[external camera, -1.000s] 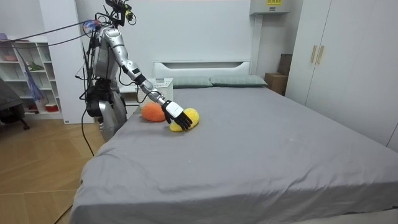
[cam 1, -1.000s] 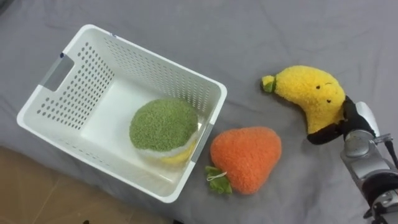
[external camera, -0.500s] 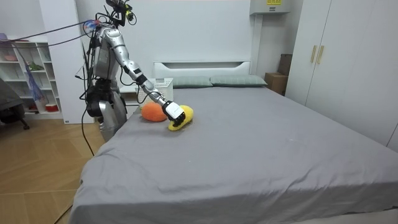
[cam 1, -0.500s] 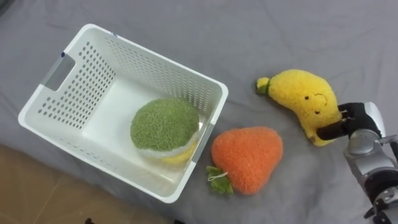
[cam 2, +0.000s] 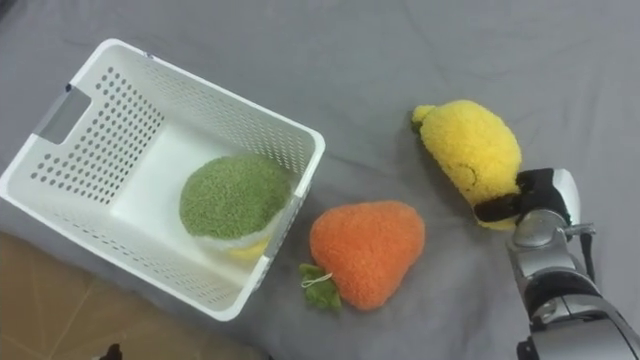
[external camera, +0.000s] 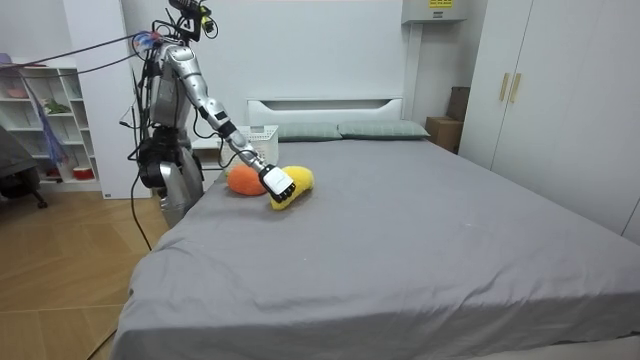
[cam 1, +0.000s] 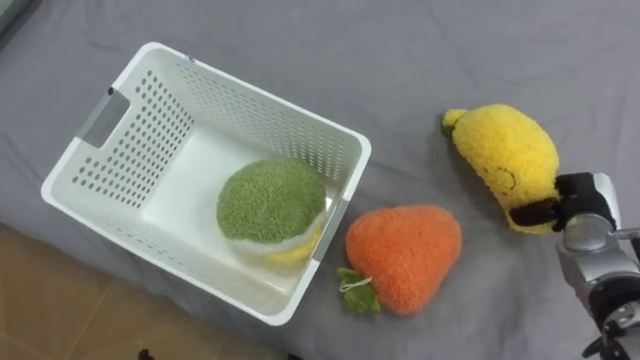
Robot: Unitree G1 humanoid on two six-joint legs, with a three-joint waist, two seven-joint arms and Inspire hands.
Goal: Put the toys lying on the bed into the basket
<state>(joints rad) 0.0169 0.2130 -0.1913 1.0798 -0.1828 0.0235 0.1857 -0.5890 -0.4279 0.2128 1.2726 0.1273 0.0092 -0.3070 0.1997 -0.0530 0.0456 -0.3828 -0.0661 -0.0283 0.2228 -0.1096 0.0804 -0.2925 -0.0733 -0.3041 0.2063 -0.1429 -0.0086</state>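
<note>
Yellow plush banana (cam 1: 505,160) lies on the grey bed (cam 1: 300,40), green stem end pointing away from the robot. The right robot hand (cam 1: 578,203) is at its near, lower end, dark fingers (cam 1: 530,212) curled round the plush: gripping it. In the room view the toy (external camera: 296,181) sits low at the bed's surface with the outstretched arm ending at it; can't tell whether it touches the sheet.

Orange plush toy (cam 1: 403,255) with a small green leaf tuft (cam 1: 357,290) lies on the bed just beside the banana, toward the robot's left and nearer the bed's edge. Not touching the banana. Its left side sits right at the corner of the white perforated basket (cam 1: 130,140).

Basket stands on the bed near the edge, open side up, slot handle in the far-left end wall. Inside, in the corner nearest the orange toy: a round green plush (cam 1: 270,198) on top of something pale yellow (cam 1: 295,250).

Wooden floor (cam 1: 60,310) shows below the bed edge. Room view: robot stands upright beside the bed at the room view's left, near the headboard and pillows (external camera: 340,131).
</note>
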